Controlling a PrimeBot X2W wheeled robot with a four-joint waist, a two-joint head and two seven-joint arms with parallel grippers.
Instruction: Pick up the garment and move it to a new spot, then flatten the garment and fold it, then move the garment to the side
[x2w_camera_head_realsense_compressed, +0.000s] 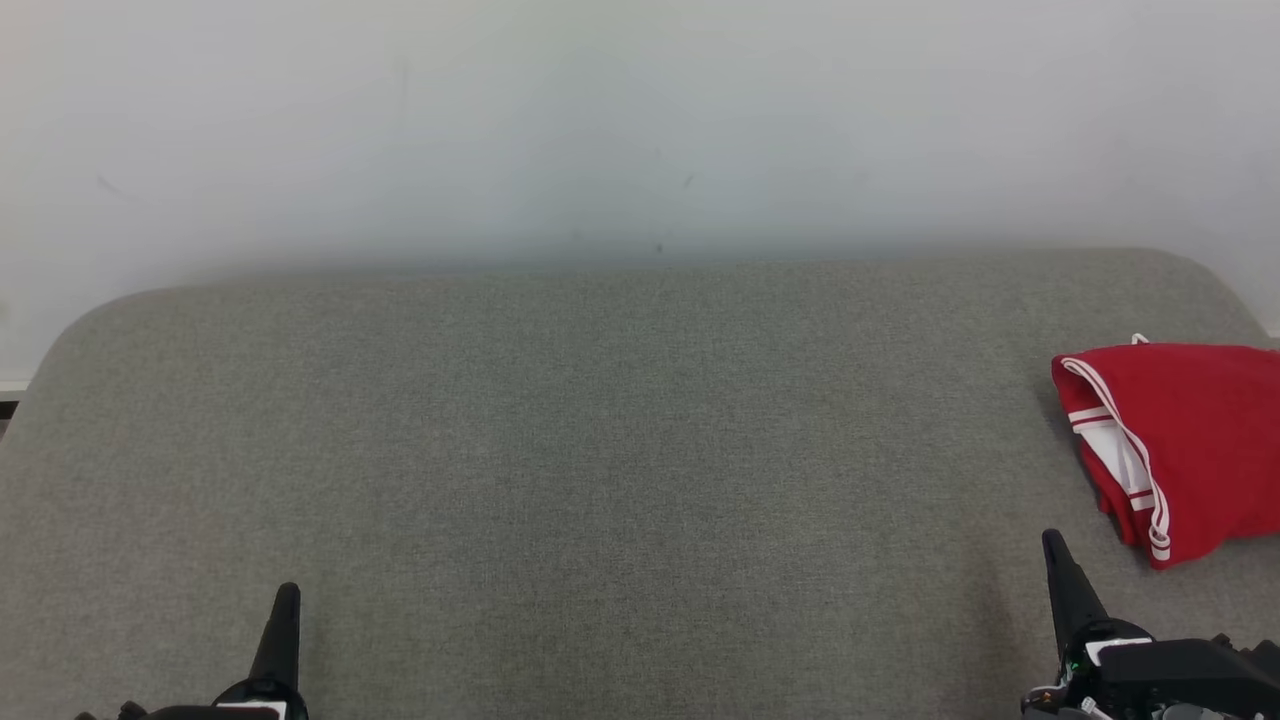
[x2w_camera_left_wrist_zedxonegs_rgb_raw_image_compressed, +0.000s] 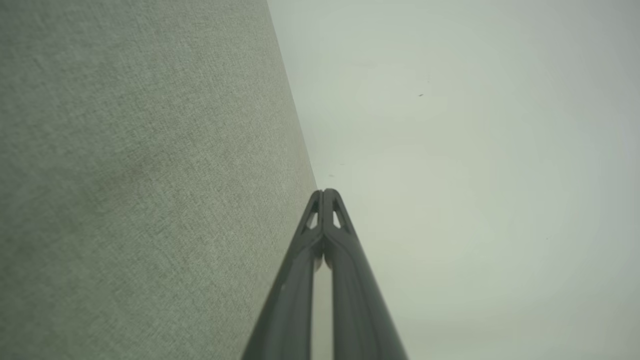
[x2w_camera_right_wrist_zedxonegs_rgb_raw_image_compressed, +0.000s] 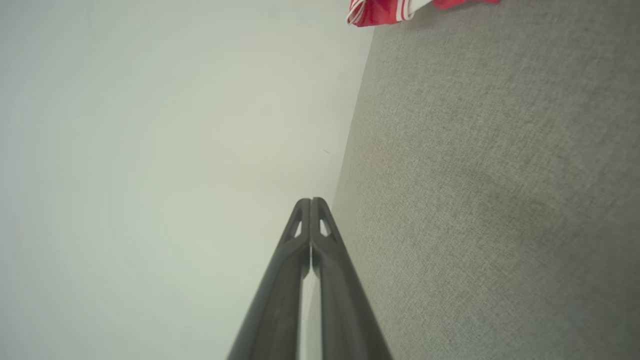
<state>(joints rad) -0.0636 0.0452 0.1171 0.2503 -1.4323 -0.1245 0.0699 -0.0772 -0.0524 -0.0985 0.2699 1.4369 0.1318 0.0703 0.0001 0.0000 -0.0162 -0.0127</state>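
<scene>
— Both pressed together, are they?
— Yes: left gripper (x2w_camera_head_realsense_compressed: 288, 595) and right gripper (x2w_camera_head_realsense_compressed: 1050, 542), tips touching, holding nothing.
— The garment (x2w_camera_head_realsense_compressed: 1190, 440)?
— Red, lying on the grey cushion (x2w_camera_head_realsense_compressed: 600, 450), ahead and right of the right gripper, apart.

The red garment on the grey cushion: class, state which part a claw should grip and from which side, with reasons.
Grip the near white-trimmed corner of the red garment, probably with the right claw, coming from the left of it. That corner juts towards the claw with layers stacked, while the right side runs out of the head view.
</scene>
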